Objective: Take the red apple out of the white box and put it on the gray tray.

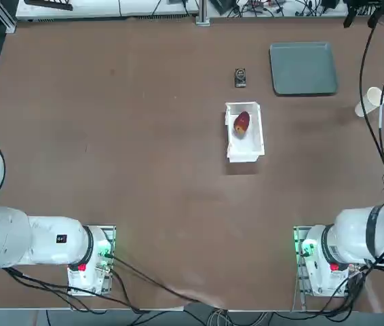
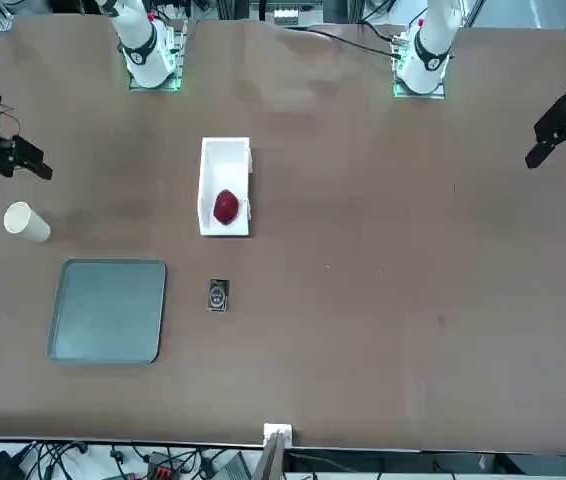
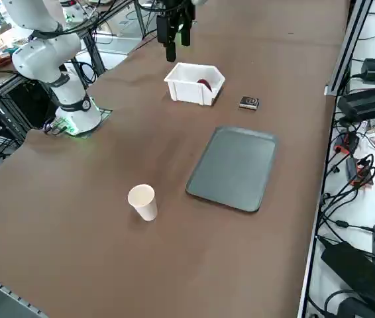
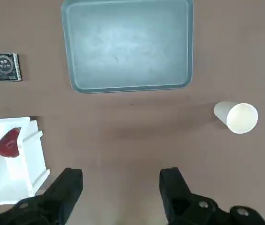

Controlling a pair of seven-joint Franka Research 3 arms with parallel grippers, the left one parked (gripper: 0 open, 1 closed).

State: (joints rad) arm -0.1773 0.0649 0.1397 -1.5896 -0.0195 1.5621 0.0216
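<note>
Right gripper [image 4: 121, 187] hangs high above the table, fingers [image 4: 69, 185] spread wide, nothing between them; bare tabletop shows in the gap. In the front view it sits at the picture's edge [image 2: 8, 155], partly cut off. In the top view the gripper itself is hard to make out.

Red apple [image 1: 241, 123] lies inside the white box [image 1: 253, 151], in the half farther from the robot. From the right side the box wall [image 3: 191, 89] hides most of the apple [image 3: 204, 84].

The box's long axis runs away from the robot. Gray tray [image 1: 304, 68] lies well apart, farther out and to the robot's right, holding nothing. A paper cup [image 1: 369, 102] and a small dark object [image 1: 240, 77] lie on the table [image 1: 124, 149].
</note>
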